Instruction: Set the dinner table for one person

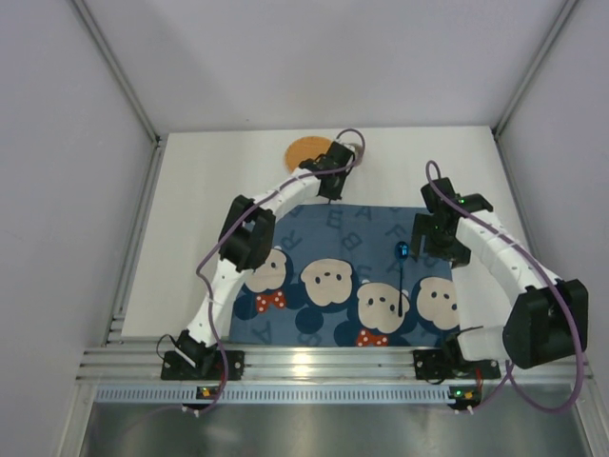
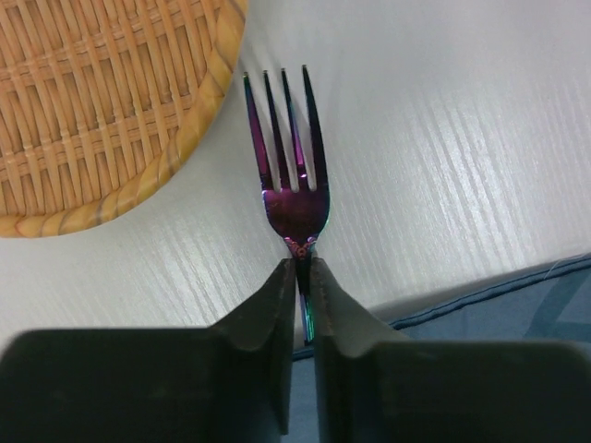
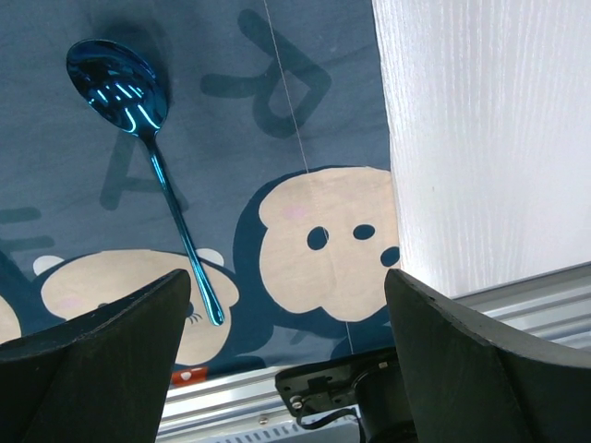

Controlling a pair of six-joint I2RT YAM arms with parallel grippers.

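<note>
A purple iridescent fork (image 2: 294, 198) lies on the white dinner table (image 2: 443, 138), tines pointing away, just right of the round woven plate (image 2: 92, 92). My left gripper (image 2: 302, 263) is shut on the fork's neck, at the far edge of the dark blue mouse-print placemat (image 2: 517, 305). From above, the left gripper (image 1: 328, 186) sits between the woven plate (image 1: 306, 150) and the placemat (image 1: 343, 276). A blue spoon (image 3: 138, 111) lies on the placemat. My right gripper (image 3: 288, 277) hangs open above the placemat's right part, holding nothing, with the spoon (image 1: 403, 262) to its left.
An aluminium rail (image 1: 314, 364) carrying both arm bases runs along the near table edge. White walls with metal frame posts (image 1: 143, 219) enclose the table on three sides. Bare white table (image 3: 480, 138) lies right of the placemat.
</note>
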